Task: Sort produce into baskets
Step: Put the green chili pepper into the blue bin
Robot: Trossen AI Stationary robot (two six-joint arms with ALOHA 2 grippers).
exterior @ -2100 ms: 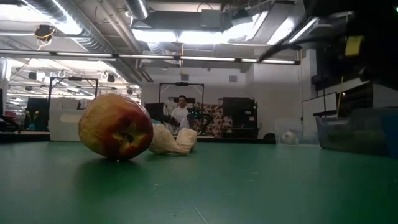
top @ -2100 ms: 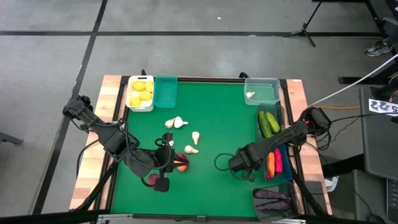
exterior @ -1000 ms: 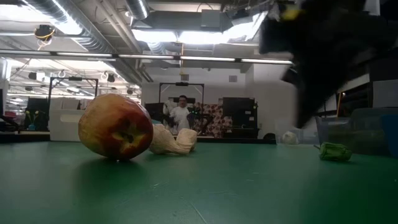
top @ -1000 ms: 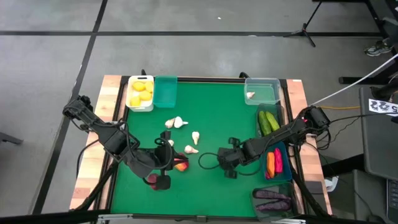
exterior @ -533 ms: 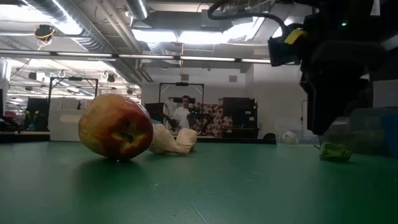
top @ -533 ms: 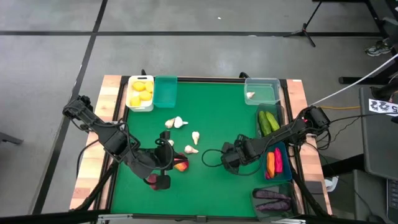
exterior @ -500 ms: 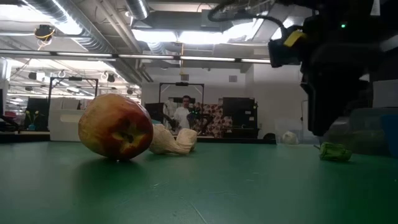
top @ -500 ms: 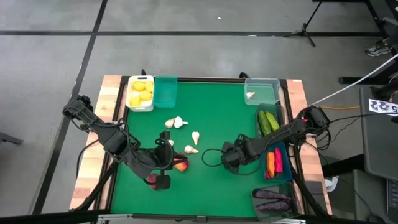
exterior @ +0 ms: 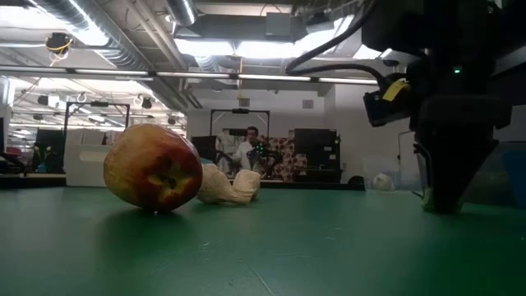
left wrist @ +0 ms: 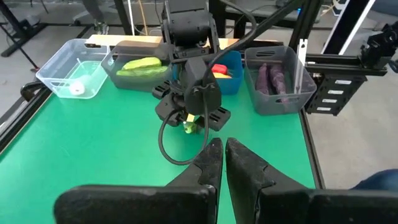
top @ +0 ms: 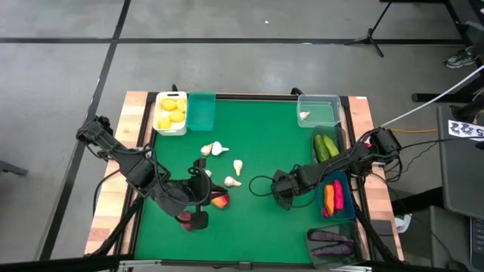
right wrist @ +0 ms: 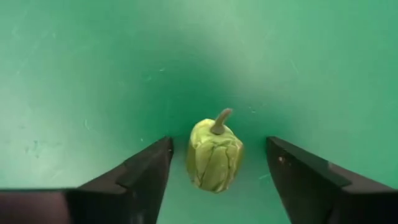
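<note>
Two fingers of the right gripper [right wrist: 214, 171] stand spread on either side of a small green pepper-like piece [right wrist: 214, 155], which sits on the green mat [top: 257, 143] with its stem pointing up. Neither finger touches it; there is clear mat on both sides. In the high view the right gripper [top: 283, 191] is right of the table's centre, near the row of bins along the right edge.

You should lower only until the fingertips are level with the widest part of the piece, then close squarely. It looks slightly nearer one finger than the other, so centre it first, or the first contact may push it sideways. Its rounded, faceted body is likely to roll or squirt out under a grip taken too high or near the stem.

Green produce already lies in the dark grey basket [top: 327, 149], where two cucumbers [top: 327, 149] are visible, far of the blue basket [top: 334, 198] with its orange and red pieces. Whether this green piece belongs with the cucumbers is your call; I judge it the likeliest match. Lift well clear of the basket wall before carrying it over.

Your left gripper [left wrist: 224, 163] is clenched with nothing between its fingers, and sits at the near left of the mat beside an apple [exterior: 153, 167]. Five garlic bulbs [top: 215, 149] are loose left of centre, apart from the one in the clear basket [top: 318, 110]. Keep the left arm parked so the cables do not cross.
</note>
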